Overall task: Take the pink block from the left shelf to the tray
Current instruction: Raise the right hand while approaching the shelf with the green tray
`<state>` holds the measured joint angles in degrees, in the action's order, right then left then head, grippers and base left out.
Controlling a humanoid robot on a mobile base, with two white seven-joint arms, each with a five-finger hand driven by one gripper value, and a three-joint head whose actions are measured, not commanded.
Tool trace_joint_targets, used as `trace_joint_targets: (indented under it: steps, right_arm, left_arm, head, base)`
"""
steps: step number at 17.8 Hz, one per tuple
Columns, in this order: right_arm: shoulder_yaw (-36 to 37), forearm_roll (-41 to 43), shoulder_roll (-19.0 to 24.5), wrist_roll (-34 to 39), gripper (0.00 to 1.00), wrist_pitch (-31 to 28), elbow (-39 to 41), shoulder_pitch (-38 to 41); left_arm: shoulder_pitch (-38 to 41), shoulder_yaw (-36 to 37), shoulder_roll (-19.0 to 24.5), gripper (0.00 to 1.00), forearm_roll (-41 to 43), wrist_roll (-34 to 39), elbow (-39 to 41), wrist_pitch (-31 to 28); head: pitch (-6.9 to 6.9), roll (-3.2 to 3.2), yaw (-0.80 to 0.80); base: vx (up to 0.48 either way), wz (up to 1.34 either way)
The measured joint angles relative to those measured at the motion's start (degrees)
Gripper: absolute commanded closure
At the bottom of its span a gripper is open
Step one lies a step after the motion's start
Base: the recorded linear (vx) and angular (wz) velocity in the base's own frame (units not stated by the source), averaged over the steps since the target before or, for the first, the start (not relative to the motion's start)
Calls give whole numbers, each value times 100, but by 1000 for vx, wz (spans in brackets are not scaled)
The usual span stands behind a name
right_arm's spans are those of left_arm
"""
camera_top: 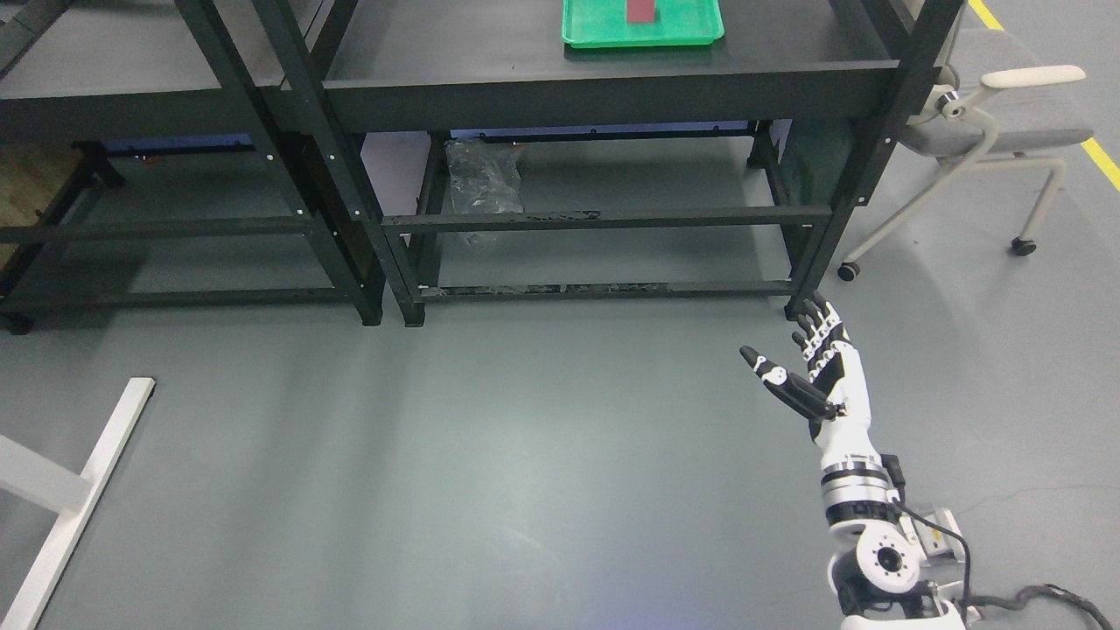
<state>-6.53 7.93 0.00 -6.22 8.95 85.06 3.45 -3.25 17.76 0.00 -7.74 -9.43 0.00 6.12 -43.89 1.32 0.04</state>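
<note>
A green tray (604, 26) lies on the top of the right black shelf unit, at the picture's upper edge. A dark pink block (640, 10) rests inside it, cut off by the top border. My right hand (787, 346) hangs low over the floor at the lower right, well below and right of the tray. Its fingers (815, 328) are spread and the thumb sticks out to the left; it holds nothing. The left arm does not show.
Two black shelf units (350, 210) stand side by side across the top. A clear plastic bag (483, 179) lies under the right one. A grey office chair (997, 131) stands at the far right. A white frame leg (83, 481) crosses the lower left floor.
</note>
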Motion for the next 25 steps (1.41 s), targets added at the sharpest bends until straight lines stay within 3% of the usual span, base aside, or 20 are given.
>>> trace_joint_targets:
  steps: [25]
  right_arm:
    - [-42, 6, 0, -27, 0, 288, 196, -159]
  left_arm:
    - [0, 0, 0, 0, 0, 0, 0, 10]
  head:
    - [0, 0, 0]
  base:
    - [19, 26]
